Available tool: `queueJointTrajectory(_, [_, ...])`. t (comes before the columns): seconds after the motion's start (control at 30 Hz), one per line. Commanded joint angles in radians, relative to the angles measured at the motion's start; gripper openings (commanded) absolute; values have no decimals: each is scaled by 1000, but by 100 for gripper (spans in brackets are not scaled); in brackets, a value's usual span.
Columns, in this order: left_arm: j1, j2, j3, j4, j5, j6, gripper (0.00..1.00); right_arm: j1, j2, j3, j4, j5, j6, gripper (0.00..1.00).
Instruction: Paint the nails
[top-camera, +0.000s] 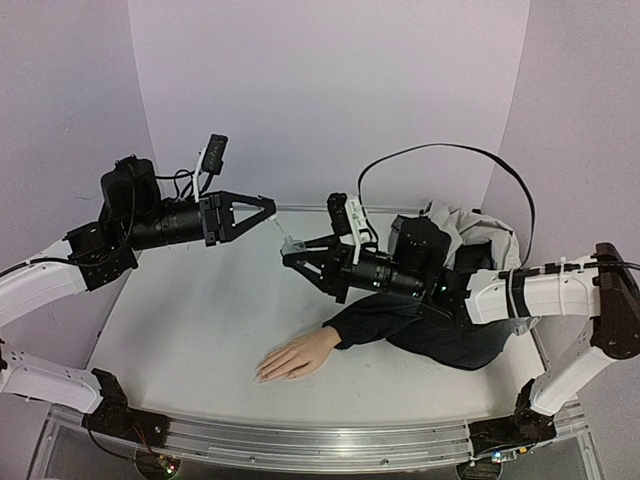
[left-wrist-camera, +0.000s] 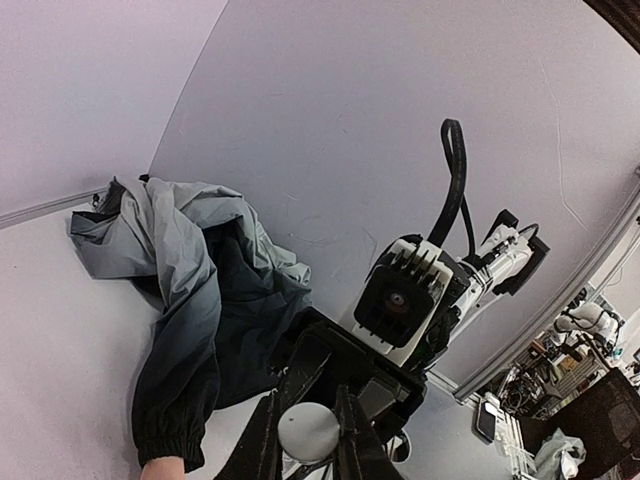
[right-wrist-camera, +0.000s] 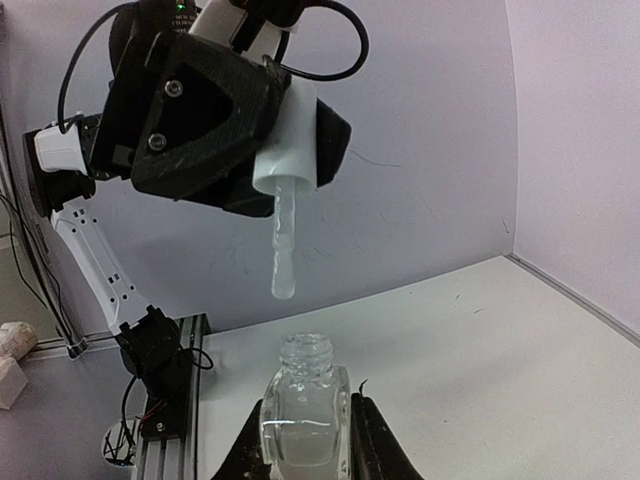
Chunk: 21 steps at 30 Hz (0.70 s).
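Nails (top-camera: 262, 375) barely discernible, mannequin hand (top-camera: 295, 358) perhaps palm-down, sleeve (top-camera: 375, 322) partly hidden

From above, the nails (top-camera: 262, 375) are too small for me to see. My wrist pictures' bottom edges cut off the glass bottle (right-wrist-camera: 303, 400) and the mannequin hand (left-wrist-camera: 162, 468).

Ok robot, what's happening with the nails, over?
Left hand shut on brush cap, held over glass bottle. Right hand shut on that open bottle. Nails on mannequin hand, well apart from brush. Bottle and right hand between.
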Motion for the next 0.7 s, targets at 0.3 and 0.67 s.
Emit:
queueJointTrajectory(0.3, [4, 19, 13, 70, 21, 8, 0, 1, 5, 49, 142, -22, 21, 0])
queueJointTrajectory(0.67, [4, 32, 15, 71, 34, 2, 0, 0, 5, 58, 146, -6, 22, 0])
